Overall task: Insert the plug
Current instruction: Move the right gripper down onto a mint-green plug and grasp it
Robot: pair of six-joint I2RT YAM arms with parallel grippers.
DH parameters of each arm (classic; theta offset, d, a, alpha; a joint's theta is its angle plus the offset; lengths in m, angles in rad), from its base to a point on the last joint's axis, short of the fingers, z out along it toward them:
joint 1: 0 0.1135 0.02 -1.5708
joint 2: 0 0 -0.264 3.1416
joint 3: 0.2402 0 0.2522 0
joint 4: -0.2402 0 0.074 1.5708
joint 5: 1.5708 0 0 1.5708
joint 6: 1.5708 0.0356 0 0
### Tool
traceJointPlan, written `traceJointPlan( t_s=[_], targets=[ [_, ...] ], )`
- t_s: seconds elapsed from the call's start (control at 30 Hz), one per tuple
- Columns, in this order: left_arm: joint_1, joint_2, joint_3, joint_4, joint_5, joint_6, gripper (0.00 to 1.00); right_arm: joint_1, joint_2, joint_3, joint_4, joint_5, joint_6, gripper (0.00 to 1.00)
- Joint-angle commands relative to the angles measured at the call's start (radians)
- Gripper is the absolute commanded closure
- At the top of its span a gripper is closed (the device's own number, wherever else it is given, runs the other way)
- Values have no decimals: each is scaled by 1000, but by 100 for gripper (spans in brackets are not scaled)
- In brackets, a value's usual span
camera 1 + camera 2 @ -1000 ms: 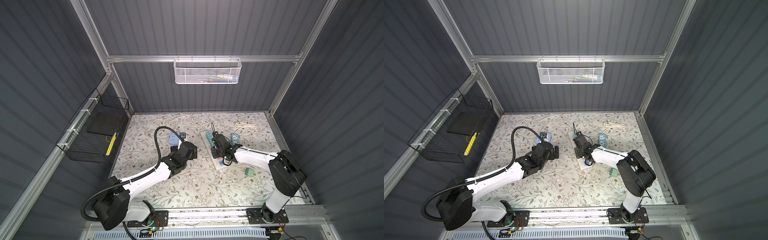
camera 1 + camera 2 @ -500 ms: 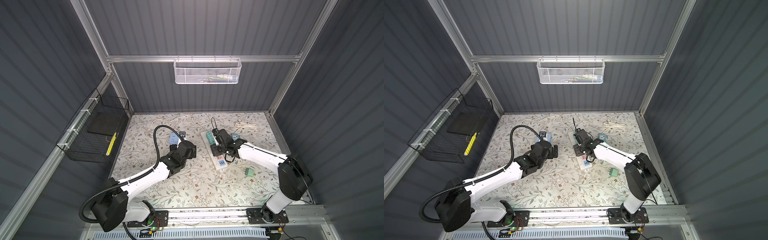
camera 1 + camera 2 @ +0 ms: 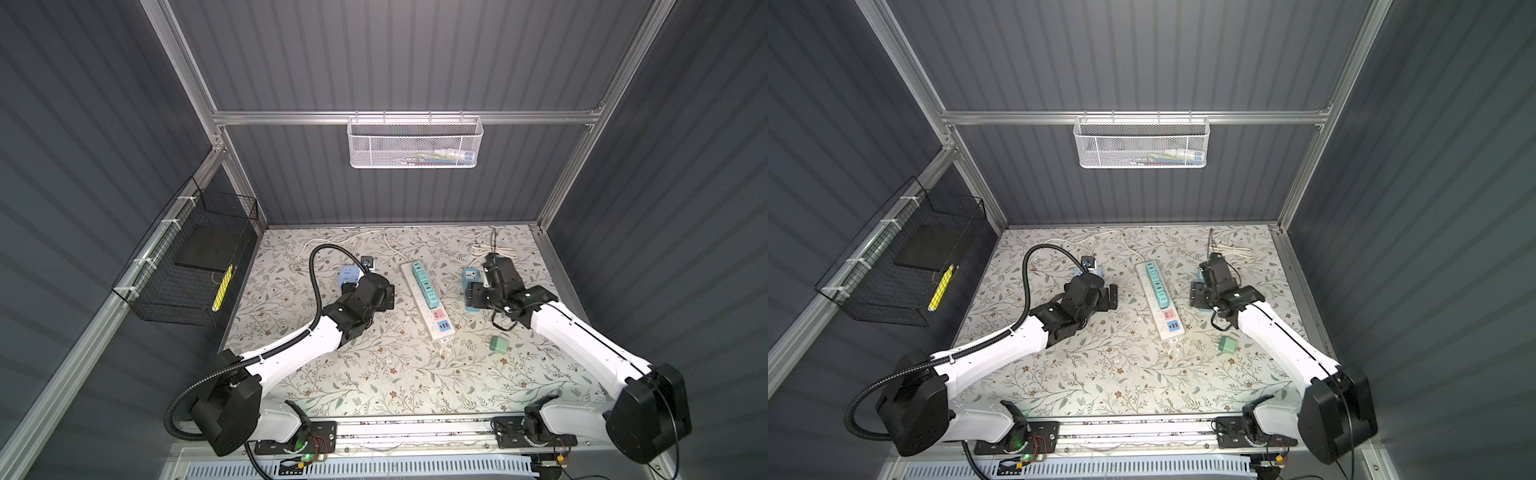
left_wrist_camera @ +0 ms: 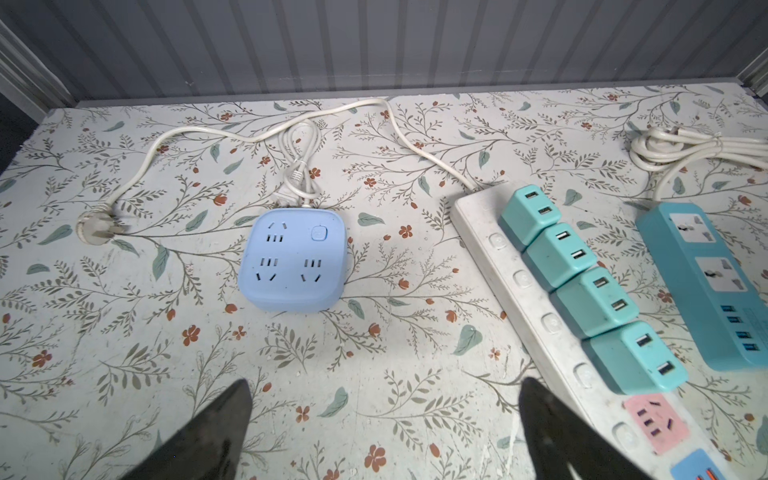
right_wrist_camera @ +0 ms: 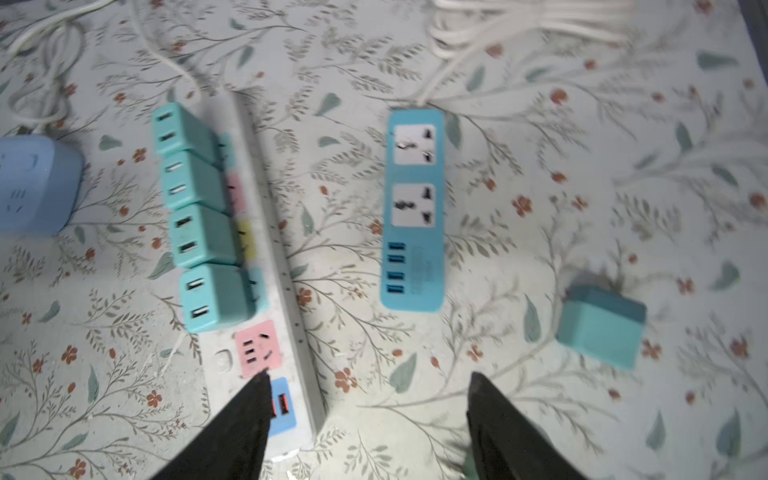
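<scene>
At four o'clock from the long white plastic power strip (image 3: pixel 427 319) (four sockets filled), a loose teal cube plug (image 3: pixel 498 345) lies on the floral desk (image 3: pixel 374 374). Left fingers (image 4: pixel 208 440) and right fingers (image 5: pixel 232 436) gape empty; the fetching step likely calls for the right pair closing on it.

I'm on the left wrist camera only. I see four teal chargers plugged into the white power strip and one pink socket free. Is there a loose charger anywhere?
Observer: Yes. Two loose chargers lie on the table, near the blue power strip.
Operator: Is anything gripping them?
Observer: No. The right gripper is open and empty.
Operator: Anything stored off the table?
Observer: A white mesh basket hangs on the back wall.
</scene>
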Motion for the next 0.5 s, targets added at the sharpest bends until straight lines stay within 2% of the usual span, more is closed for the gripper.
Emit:
traceJointPlan(
  t_s=[0.0, 0.2, 0.47],
  targets=[
    [6, 31, 43, -8, 36, 17, 0, -77, -4, -42, -145, 15, 130, 22],
    [7, 37, 38, 0, 56, 10, 0, -121, 35, -110, -249, -2, 253, 20],
    [8, 40, 30, 4, 71, 8, 0, -123, 36, -196, -191, -97, 265, 26]
  ],
)
